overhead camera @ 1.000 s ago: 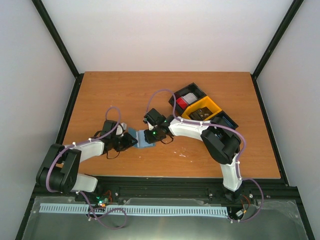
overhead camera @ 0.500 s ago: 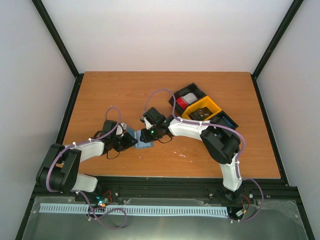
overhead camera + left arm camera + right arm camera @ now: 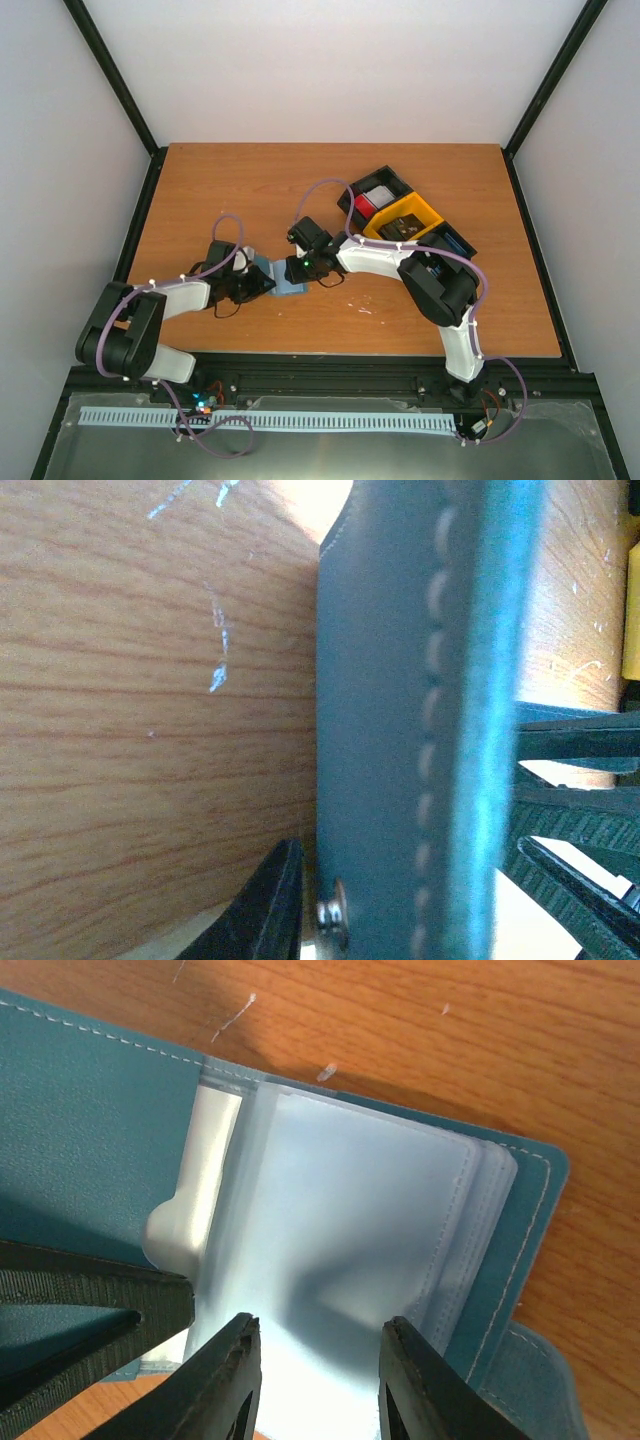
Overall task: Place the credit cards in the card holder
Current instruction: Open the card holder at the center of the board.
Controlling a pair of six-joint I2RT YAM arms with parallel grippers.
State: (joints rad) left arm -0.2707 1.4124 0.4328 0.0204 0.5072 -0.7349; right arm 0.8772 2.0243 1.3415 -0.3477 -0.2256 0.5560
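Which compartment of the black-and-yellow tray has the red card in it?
The far black compartment, at the end away from the arms: a red card lies in it beside a white item. The yellow middle compartment next to it holds only something dark.

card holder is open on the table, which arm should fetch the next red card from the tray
Right. The right gripper is open over the clear pockets, and the tray holding the red card lies on its side. The left gripper clamps the cover of the card holder.
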